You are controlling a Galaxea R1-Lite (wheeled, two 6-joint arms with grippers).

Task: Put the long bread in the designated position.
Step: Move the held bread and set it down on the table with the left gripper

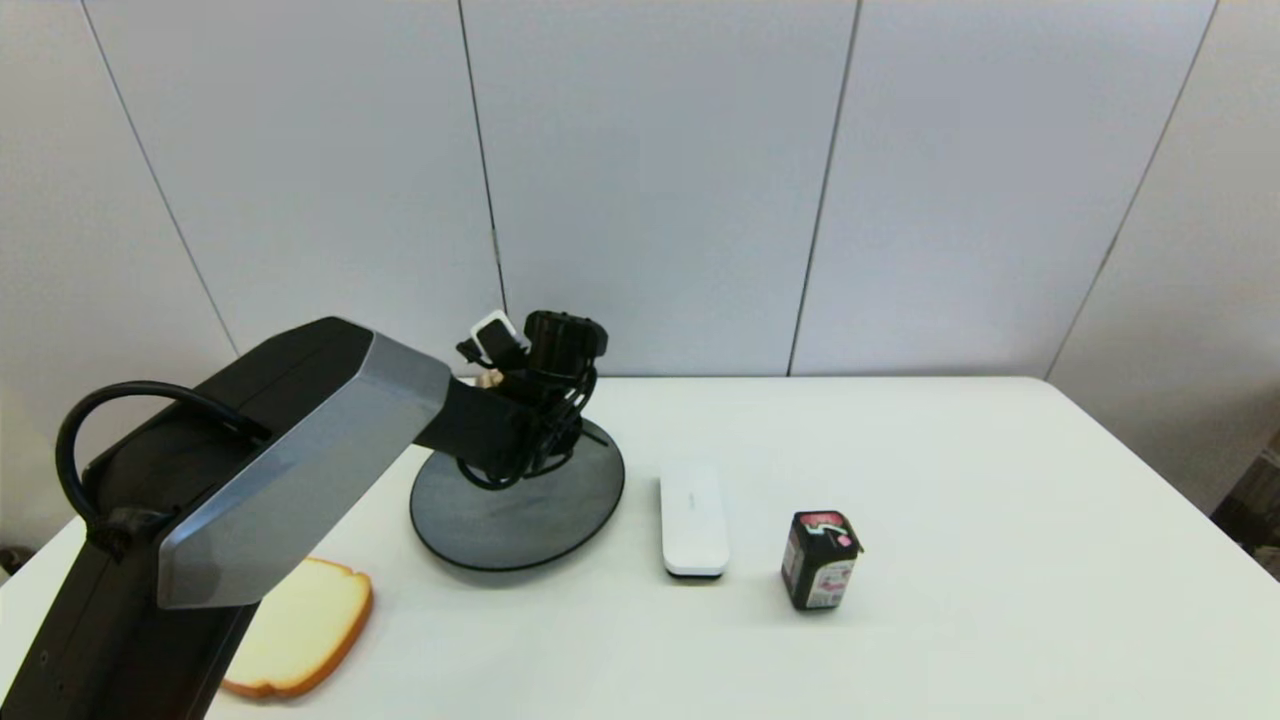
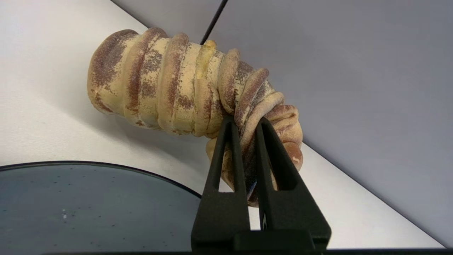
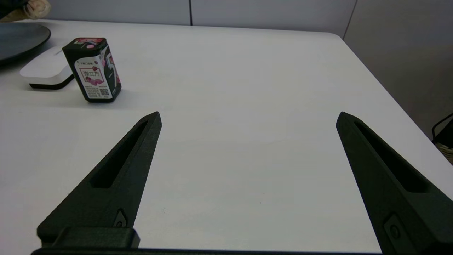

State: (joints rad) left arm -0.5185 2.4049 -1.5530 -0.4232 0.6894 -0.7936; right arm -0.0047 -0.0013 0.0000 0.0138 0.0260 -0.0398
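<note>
The long bread (image 2: 170,81), a ridged loaf banded in tan and dark brown, hangs pinched near one end between the fingers of my left gripper (image 2: 245,120), which is shut on it. The loaf bends and its free end sticks out over the white table just beyond the far rim of the dark-grey plate (image 2: 70,205). In the head view the left arm reaches over the plate (image 1: 520,510), and only a tan sliver of the bread (image 1: 488,378) shows behind the wrist. No mark on the tabletop shows the designated position. My right gripper (image 3: 248,115) hovers open over bare table at the right.
A white remote (image 1: 693,520) lies right of the plate, and a small black box (image 1: 820,560) stands right of that. A pale toast slice (image 1: 305,630) lies at the front left, partly under the left arm. The wall runs close behind the table.
</note>
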